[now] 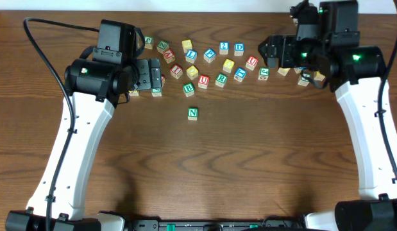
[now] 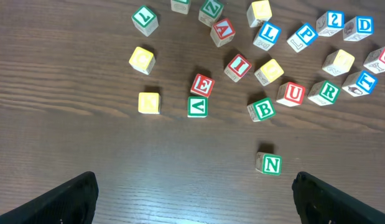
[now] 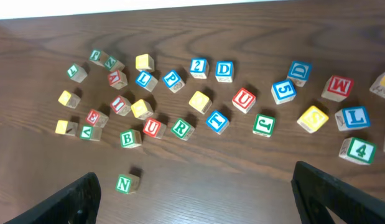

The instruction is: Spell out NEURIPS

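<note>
While my left gripper [image 2: 193,184] and right gripper [image 3: 195,177] hover spread wide, holding nothing, the table [image 1: 249,167] carries a scatter of lettered cubes [image 1: 192,72] between them. Alone on my side of the scatter sits green N [image 1: 192,113]; red E [image 2: 202,84] and red U [image 2: 294,93] lie within it.

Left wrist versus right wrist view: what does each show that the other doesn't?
Left wrist only: the open left gripper. Right wrist only: the open right gripper, red M wooden cube, green 4 wooden cube, blue 5 wooden cube. Both: the green N wooden cube, apart from the scatter, and the red U wooden cube beside the green R wooden cube.
</note>
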Controlling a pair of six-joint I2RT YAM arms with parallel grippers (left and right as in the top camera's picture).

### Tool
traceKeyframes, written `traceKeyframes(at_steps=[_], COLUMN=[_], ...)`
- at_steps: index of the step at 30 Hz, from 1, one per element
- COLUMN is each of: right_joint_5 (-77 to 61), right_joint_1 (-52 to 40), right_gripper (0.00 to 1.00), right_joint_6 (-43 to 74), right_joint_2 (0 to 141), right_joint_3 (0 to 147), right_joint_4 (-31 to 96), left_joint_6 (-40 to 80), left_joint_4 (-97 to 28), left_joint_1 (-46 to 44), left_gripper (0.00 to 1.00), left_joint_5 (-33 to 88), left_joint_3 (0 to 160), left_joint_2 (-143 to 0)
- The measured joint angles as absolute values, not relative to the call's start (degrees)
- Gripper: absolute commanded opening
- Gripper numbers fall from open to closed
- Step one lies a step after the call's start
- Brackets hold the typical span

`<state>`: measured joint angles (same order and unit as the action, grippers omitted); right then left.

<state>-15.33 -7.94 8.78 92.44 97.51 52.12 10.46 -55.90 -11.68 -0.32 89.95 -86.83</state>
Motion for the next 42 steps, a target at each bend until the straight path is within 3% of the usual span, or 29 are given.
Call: traceKeyframes(at_steps=[8, 18, 35, 42], right_joint_5=[-11.9, -8.78, -9.02, -9.23], right_joint_1=[-10.41, -13.96, -20.67, -22.13], right_gripper=[0.9, 0.86, 0.82, 0.83], right_joint_6=[12.14, 13.19, 20.03, 21.5], right_joint_2=[93.56, 105.8, 121.43, 123.28], right_joint_3=[101.86, 117.8, 118.89, 118.89], right_joint_4=[56.45, 66.76, 60.77, 60.16], left_joint_6=[10.46, 10.46, 10.46, 8.88], left_joint_4=[-55.02, -54.92, -53.1, -45.95], left_joint_1=[-11.68, -11.68, -11.68, -11.68], left_gripper=[0.98, 0.98, 0.98, 0.98], left_joint_5=[-0.32, -0.34, -0.34, -1.48], left_joint_3=[89.95, 89.95, 89.95, 89.95], left_joint_2=[-86.83, -87.39, -93.67, -98.37])
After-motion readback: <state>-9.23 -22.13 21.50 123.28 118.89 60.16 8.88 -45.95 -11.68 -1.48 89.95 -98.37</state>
